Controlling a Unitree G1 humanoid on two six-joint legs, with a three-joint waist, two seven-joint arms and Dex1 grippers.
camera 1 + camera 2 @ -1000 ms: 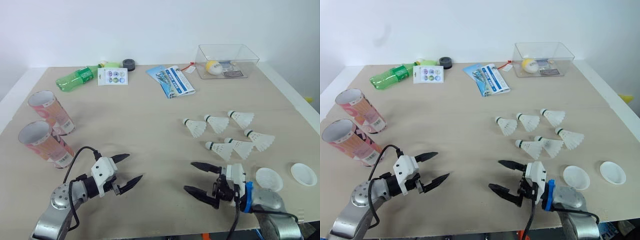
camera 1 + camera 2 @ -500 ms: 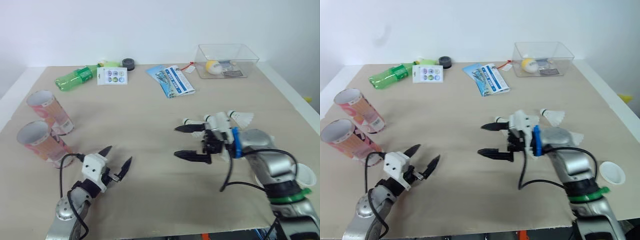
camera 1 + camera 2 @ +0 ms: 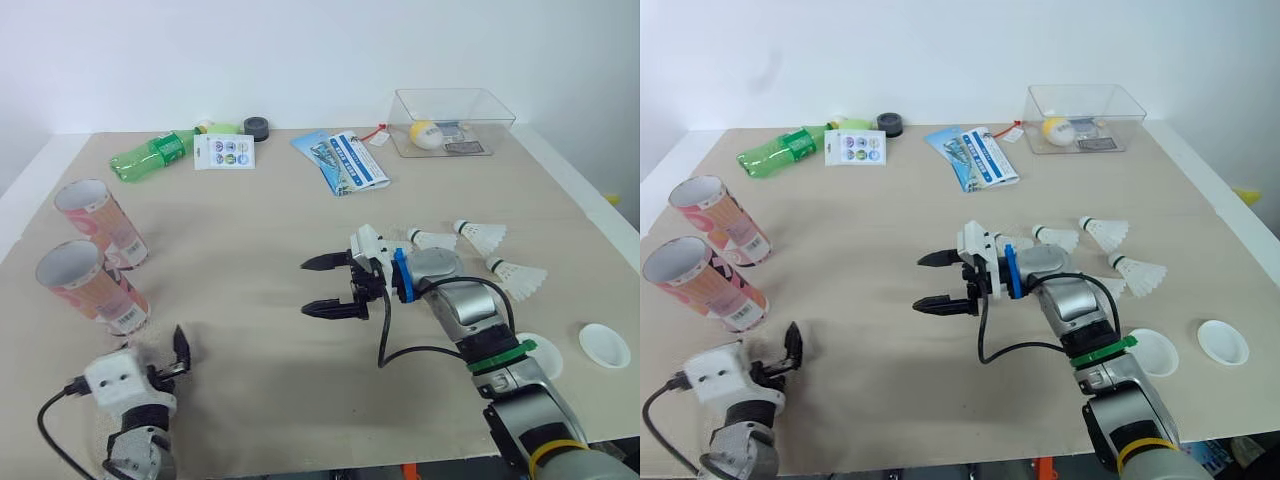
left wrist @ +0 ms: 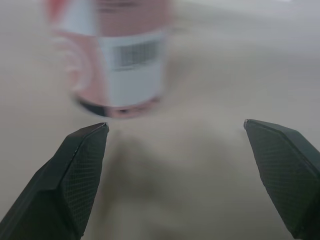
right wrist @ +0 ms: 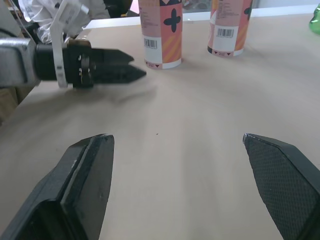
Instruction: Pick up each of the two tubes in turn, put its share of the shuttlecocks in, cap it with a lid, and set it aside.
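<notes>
Both jaws empty; no tube lifted yet.
Two tubes stand mouth-up at the desk's left edge. Left jaws, spread wide, face the nearer tube's base, probably lining up a grasp. Right jaws, likewise spread and empty, hover mid-desk. Shuttlecocks lie to their right, two lids beyond them.

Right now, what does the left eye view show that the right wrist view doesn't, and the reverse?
Left eye view: the shuttlecocks, two white lids and the clear box. Right wrist view: the clutter beyond the table's left edge. Shared: the green bottle, the two pink tubes standing on the tan table, plus the left gripper and right gripper, both open.
</notes>
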